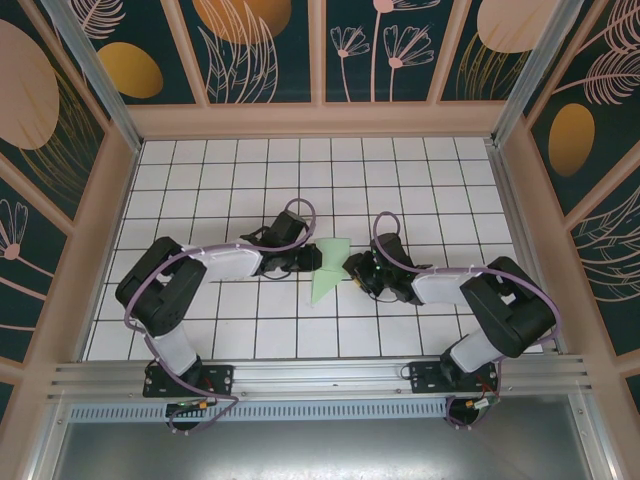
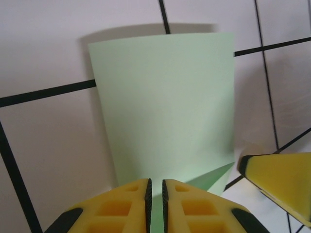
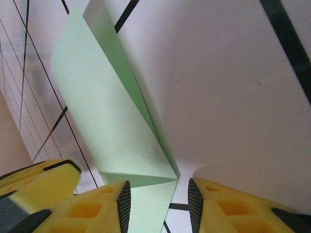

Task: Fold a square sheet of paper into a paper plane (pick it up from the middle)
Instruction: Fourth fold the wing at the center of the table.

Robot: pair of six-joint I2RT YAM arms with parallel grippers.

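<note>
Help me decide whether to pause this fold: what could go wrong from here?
1. The left end effector is slightly open over the paper's near edge; a pull after closing there could slip it free or tear it.
2. The right end effector stands open around a loose, raised flap; closing there might set a crooked crease.
3. Both end effectors sit very close together at the paper, so they could bump.

The square sheet of paper (image 1: 327, 272) is pale mint-green, plain and partly folded. It rests near the middle of the white grid table (image 1: 200, 180), with one flap raised along a sharp crease.
</note>
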